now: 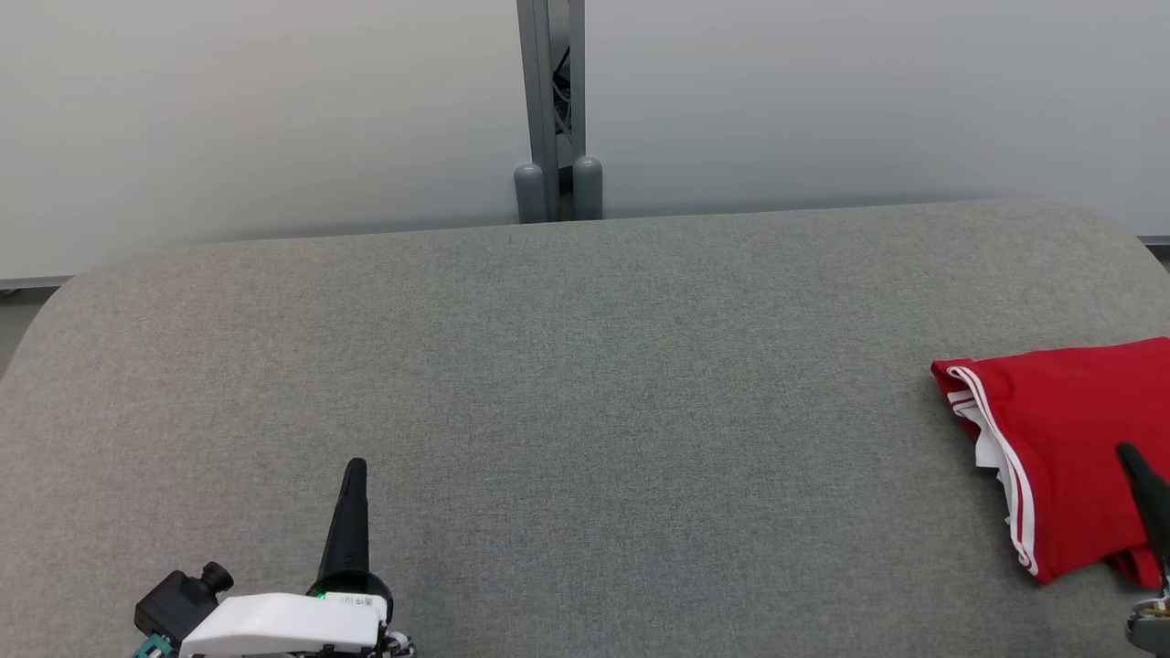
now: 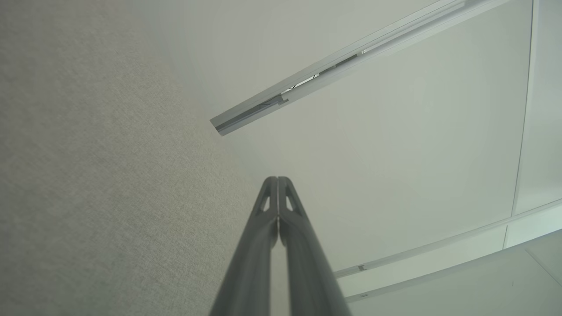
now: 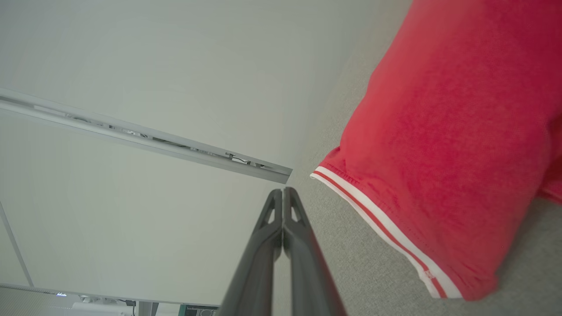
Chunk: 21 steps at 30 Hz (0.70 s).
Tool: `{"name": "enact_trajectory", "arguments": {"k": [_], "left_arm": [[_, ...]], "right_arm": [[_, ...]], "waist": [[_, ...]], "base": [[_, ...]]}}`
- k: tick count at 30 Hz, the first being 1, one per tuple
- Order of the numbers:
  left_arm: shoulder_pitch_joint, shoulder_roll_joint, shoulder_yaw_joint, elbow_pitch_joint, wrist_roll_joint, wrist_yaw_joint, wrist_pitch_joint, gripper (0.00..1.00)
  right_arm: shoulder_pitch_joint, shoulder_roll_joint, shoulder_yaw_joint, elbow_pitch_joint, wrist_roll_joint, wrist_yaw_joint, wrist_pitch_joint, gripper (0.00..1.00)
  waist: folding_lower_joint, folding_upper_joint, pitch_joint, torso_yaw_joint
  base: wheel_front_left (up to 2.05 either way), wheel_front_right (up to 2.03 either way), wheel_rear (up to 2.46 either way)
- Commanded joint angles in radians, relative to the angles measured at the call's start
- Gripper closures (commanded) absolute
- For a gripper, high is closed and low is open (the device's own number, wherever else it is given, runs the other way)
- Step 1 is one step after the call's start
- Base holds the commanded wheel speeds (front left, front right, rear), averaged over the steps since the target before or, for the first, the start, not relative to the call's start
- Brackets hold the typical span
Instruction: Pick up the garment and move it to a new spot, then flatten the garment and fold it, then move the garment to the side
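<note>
A folded red garment [image 1: 1060,439] lies at the right edge of the grey padded table [image 1: 548,366], apparently already set aside, while the left gripper [image 1: 356,468] and right gripper [image 1: 1132,454] hover empty, fingers pressed together, the right one close by the cloth.

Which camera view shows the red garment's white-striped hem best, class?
The right wrist view: the hem of the garment runs close and sharp. The head view gives it small, at the frame's right edge. The left wrist view faces grey upholstery and wall.
</note>
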Motion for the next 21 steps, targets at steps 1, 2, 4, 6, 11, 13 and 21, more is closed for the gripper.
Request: {"name": "enact_trajectory", "arguments": {"k": [1,2,4,6,11,13,21], "left_arm": [[-0.024,0.003,0.006,-0.004,-0.018,-0.009,-0.004,1.00],[-0.026,-0.001,0.006,-0.003,-0.032,-0.014,-0.005,1.00],[-0.027,-0.003,0.007,-0.002,-0.039,-0.015,-0.005,1.00],[-0.027,-0.006,0.007,-0.001,-0.054,-0.021,-0.006,1.00],[-0.031,-0.014,0.007,0.002,-0.091,-0.032,-0.005,1.00],[-0.031,-0.017,0.007,0.003,-0.103,-0.037,-0.006,1.00],[-0.035,-0.029,0.008,0.007,-0.157,-0.054,-0.007,1.00]], "right_arm": [[-0.019,-0.011,-0.010,-0.001,0.020,0.000,0.009,1.00],[-0.023,-0.012,-0.018,0.004,0.036,0.000,0.018,1.00],[-0.025,-0.012,-0.021,0.005,0.045,0.000,0.022,1.00],[-0.027,-0.013,-0.029,0.009,0.062,0.000,0.031,1.00],[-0.035,-0.015,-0.047,0.020,0.102,0.000,0.052,1.00],[-0.038,-0.015,-0.054,0.024,0.118,0.000,0.060,1.00],[-0.049,-0.018,-0.081,0.040,0.179,0.000,0.090,1.00]], "waist": [[0.0000,0.0000,0.000,0.000],[0.0000,0.0000,0.001,0.000],[0.0000,0.0000,0.001,0.001],[0.0000,0.0000,0.001,0.001],[0.0000,0.0000,0.003,0.001],[0.0000,0.0000,0.003,0.002],[0.0000,0.0000,0.006,0.003]], "base": [[0.00,0.00,0.00],[0.00,0.00,0.00],[0.00,0.00,0.00],[0.00,0.00,0.00],[0.00,0.00,0.00],[0.00,0.00,0.00],[0.00,0.00,0.00]]}}
